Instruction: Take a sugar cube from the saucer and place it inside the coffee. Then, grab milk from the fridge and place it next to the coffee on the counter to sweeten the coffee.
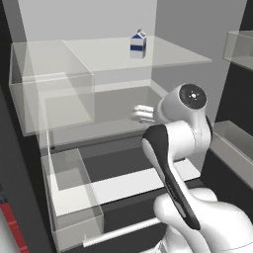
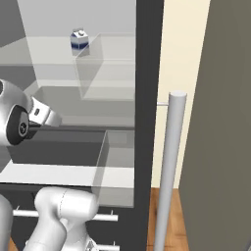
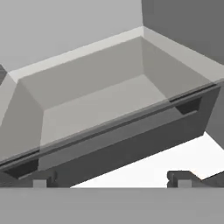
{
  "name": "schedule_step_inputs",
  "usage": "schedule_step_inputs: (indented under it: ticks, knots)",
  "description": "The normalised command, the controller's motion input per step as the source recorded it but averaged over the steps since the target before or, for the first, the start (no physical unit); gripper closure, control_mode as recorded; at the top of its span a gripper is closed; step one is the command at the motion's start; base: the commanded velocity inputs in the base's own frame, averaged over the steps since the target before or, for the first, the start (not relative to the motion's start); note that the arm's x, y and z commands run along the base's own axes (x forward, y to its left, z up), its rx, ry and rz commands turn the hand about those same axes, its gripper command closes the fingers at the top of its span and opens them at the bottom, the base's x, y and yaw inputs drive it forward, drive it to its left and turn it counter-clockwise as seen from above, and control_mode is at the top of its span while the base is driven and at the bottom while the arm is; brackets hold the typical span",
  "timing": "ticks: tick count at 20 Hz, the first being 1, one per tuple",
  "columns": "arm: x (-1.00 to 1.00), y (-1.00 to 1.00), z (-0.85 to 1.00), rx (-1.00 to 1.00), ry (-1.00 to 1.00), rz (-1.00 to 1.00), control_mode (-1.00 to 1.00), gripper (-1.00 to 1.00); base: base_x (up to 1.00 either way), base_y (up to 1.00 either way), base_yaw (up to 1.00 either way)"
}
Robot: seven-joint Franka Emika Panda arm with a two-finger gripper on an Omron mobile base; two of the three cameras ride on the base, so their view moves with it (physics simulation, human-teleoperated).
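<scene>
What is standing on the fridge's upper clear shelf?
One milk carton stands upright on the shelf, toward the front edge. A clear bin takes the left part. The arm covers some of the level below.

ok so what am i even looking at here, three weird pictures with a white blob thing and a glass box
The white blob is a robot arm reaching into an open fridge. Two pictures come from cameras behind the arm, one on its left side and one on its right. The third looks out from the hand itself: the two small dark stubs at the bottom are the fingertips of its gripper, standing wide apart and holding nothing. The glass boxes are clear fridge bins. A small milk carton stands on the upper shelf, above where the hand now points. The tall silver bar is the fridge's handle.
</scene>
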Motion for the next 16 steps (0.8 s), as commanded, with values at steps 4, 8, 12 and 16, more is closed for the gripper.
schedule_step_inputs:
  ticks: [4,8,12,16]
  knots:
    - [0.01,0.0,0.54,-0.23,-0.45,0.0,-1.0,-1.0,0.0,0.0,0.0]
    - [0.0,-0.11,0.92,-0.19,-0.4,0.0,-1.0,-1.0,0.0,0.0,0.0]
    - [0.0,-0.14,1.0,-0.15,-0.17,0.0,-1.0,-1.0,0.0,0.0,0.0]
    - [0.0,-0.13,0.99,-0.12,-0.07,0.0,-1.0,-1.0,0.0,0.0,0.0]
